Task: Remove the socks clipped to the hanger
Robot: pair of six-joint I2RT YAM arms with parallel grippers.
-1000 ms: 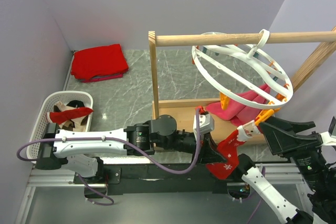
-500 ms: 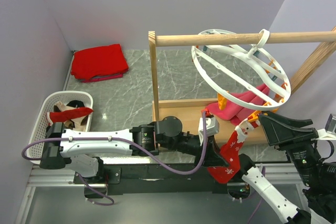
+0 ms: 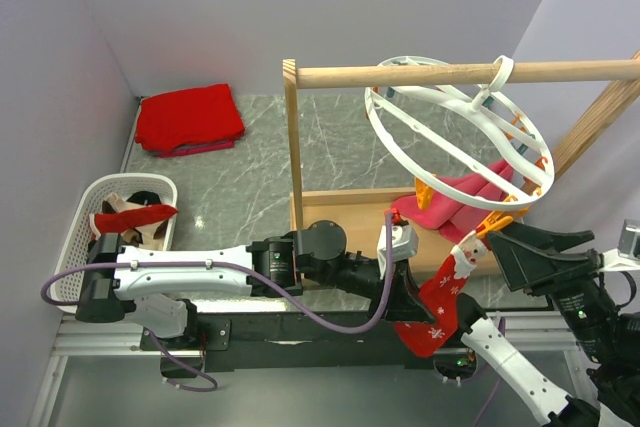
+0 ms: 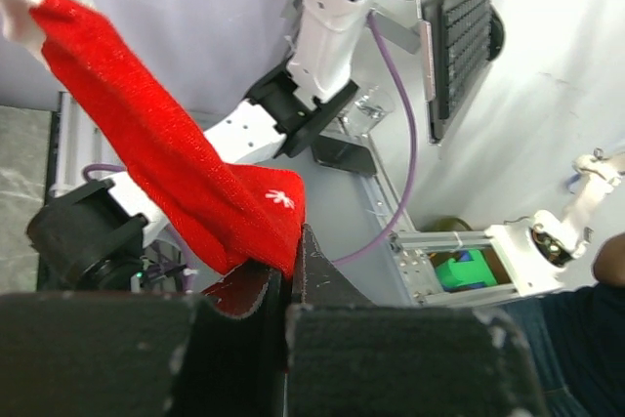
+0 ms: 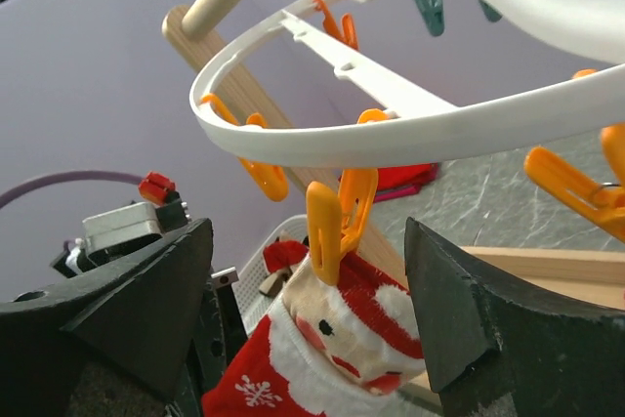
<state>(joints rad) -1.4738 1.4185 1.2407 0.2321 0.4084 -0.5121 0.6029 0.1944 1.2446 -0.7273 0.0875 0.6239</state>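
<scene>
Socks (image 3: 135, 219): a few lie in the white basket (image 3: 70, 237) at far left, so that share of the job looks done.
Left end effector (image 4: 291, 251): clamped shut on the toe of the red sock. Over the last second it has dropped lower and pulled toward the near edge of the desk.
Red sock (image 3: 440, 292): the one sock seen on the hanger. It now runs in a tighter diagonal from the peg down to the left end effector, where a second ago it hung slacker. It is red knit with white snowflakes. The cuff has a Santa face and white fluffy trim.
Hanger (image 5: 410, 139): white ring hooked over the wooden rail (image 3: 420, 75), tilted. Its low side is dragged toward the arms by the pull.
Peg (image 5: 332, 222): orange, on the ring's low edge, and it pinches the cuff.
Right end effector (image 5: 308, 241): wide open and holding nothing. It has edged in toward the peg, so its jaws now stand either side of peg and cuff. I cannot tell if they touch.
Meaning: the sock is tensioned and the peg is bracketed, so release seems to be the step in hand. It is not yet done.
</scene>
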